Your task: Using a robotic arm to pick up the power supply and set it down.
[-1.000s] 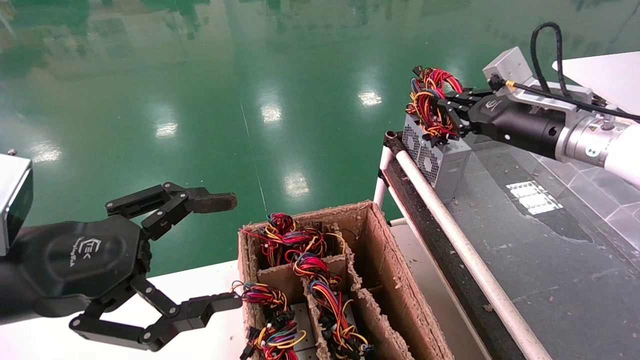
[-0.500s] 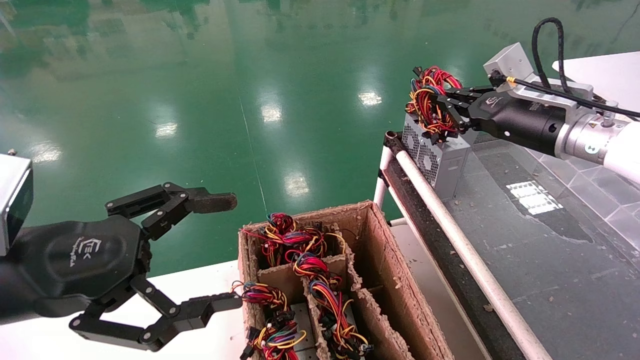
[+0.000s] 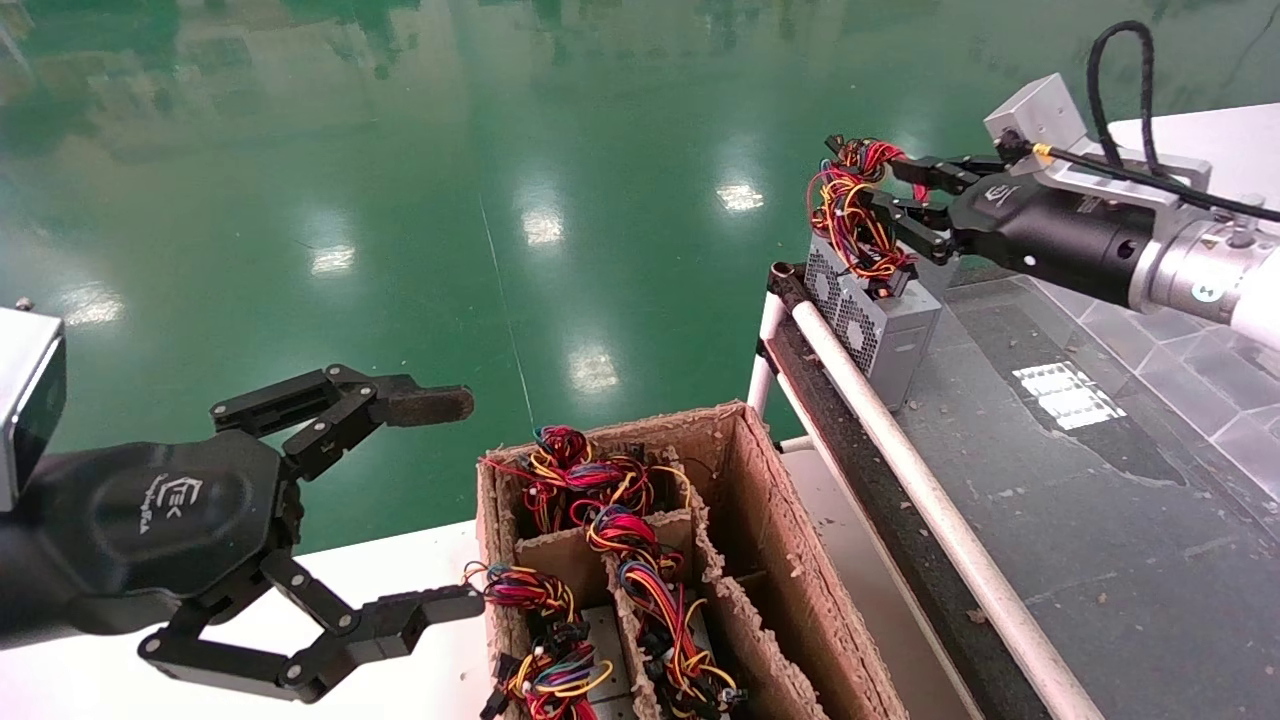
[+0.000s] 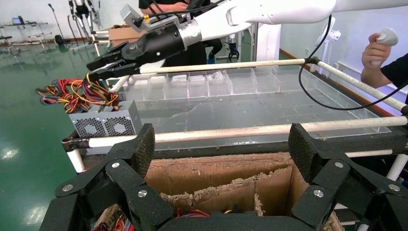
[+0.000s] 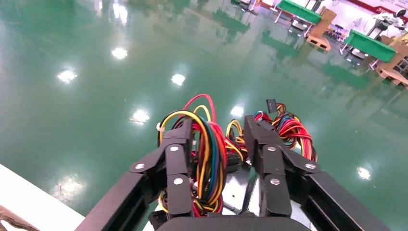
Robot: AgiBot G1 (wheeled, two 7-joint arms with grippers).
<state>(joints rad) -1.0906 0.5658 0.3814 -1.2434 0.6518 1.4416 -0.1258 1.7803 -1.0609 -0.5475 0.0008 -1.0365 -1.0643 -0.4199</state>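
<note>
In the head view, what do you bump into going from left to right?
Left claw → cardboard carton → power supply → right claw, open just behind the power supply's wires.

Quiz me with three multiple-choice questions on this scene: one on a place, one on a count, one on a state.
1. Where is the power supply? A on a chair; B on the glass-topped table; C on the floor.
2. How many fan grilles does it show? A one; B two; C four.
3. The left gripper is: A open, empty; B shut on wires; C shut, empty.

B: it stands at the table's corner, with the right gripper at its wires.
B: the left wrist view shows two.
A: its fingers are spread with nothing between.
</note>
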